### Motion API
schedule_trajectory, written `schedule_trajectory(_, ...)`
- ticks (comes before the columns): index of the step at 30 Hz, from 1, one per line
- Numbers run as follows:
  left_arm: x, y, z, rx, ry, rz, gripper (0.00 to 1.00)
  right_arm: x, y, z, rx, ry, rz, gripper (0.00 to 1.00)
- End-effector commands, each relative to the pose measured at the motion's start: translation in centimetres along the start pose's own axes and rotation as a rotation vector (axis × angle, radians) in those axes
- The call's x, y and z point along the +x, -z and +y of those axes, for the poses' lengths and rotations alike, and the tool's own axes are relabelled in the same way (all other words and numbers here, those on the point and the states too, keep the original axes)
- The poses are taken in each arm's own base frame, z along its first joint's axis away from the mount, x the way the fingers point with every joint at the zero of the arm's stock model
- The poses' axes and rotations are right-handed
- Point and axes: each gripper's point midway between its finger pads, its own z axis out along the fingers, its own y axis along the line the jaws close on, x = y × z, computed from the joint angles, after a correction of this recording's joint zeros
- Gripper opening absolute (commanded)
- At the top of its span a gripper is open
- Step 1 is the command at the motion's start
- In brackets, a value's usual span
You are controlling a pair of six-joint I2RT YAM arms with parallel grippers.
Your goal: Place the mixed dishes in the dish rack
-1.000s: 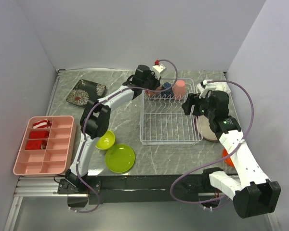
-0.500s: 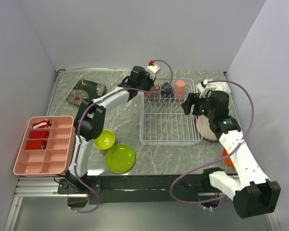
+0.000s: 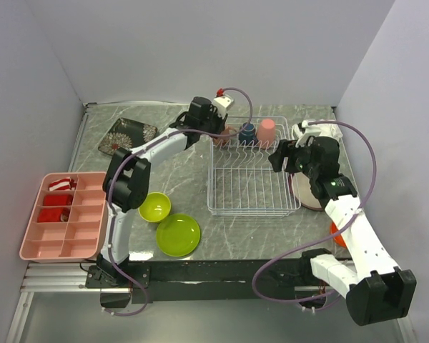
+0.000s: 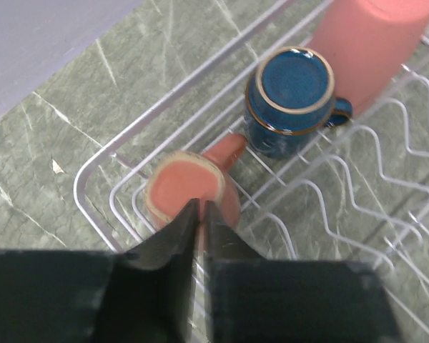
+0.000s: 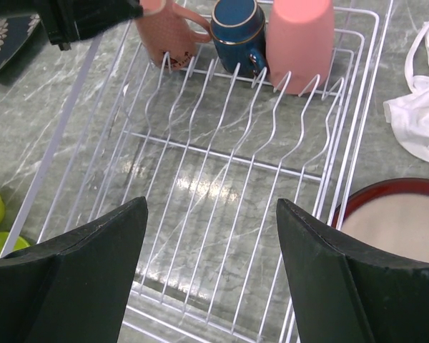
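The fingers (image 4: 173, 236) of the left gripper (image 4: 200, 209) show only a thin slit between them, tips at the rim of the salmon cup (image 4: 189, 187); I cannot tell whether they pinch it. The wrist has slid left in the last second, uncovering that cup in the dish rack's (image 3: 252, 194) far left corner, beside the dark navy cup (image 4: 289, 89). It looks placed. The right gripper (image 5: 211, 207) hangs wide open and empty over the rack. The lime green bowl (image 3: 156, 206) waits near left.
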Motion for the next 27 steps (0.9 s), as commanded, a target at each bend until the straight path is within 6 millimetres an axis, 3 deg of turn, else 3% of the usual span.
schedule_trajectory(1,-7.9,4.4,-1.7,0.086,-0.006,-0.134,0.34,-1.8,0.8,0.1,-0.001,0.018,-0.084,0.8)
schedule_trajectory(3,-10.5,5.7,-2.1,0.107,-0.002,-0.184,0.5,-1.6,0.9,0.0,0.003,0.019,-0.083,0.8)
schedule_trajectory(4,-12.0,6.9,-2.6,0.125,-0.012,-0.215,0.52,-1.7,1.0,0.0,0.005,0.021,-0.088,0.8)
schedule_trajectory(7,-14.2,9.3,-2.9,0.138,-0.009,-0.247,0.55,-1.5,1.1,-0.1,0.007,0.027,-0.086,0.8)
schedule_trajectory(11,-13.8,12.8,-2.8,0.101,0.0,-0.209,0.62,-2.1,1.4,0.0,0.01,0.038,-0.103,0.8)
schedule_trajectory(15,-8.8,16.6,-2.0,0.066,0.019,-0.082,0.66,-2.5,1.7,0.1,0.008,0.054,-0.113,0.81)
schedule_trajectory(19,-2.0,21.2,-0.6,0.03,0.047,0.057,0.68,-2.5,2.1,0.1,0.013,0.072,-0.104,0.82)
schedule_trajectory(21,0.2,23.0,1.2,-0.013,0.073,0.102,0.68,-2.8,2.3,0.1,0.01,0.088,-0.1,0.83)
schedule_trajectory(25,4.8,27.4,1.7,-0.007,0.03,0.214,0.68,-2.6,2.8,0.4,-0.003,0.112,-0.059,0.84)
schedule_trajectory(27,6.6,28.7,2.4,-0.037,-0.029,0.277,0.68,-3.2,3.3,1.6,-0.067,0.16,-0.052,0.84)
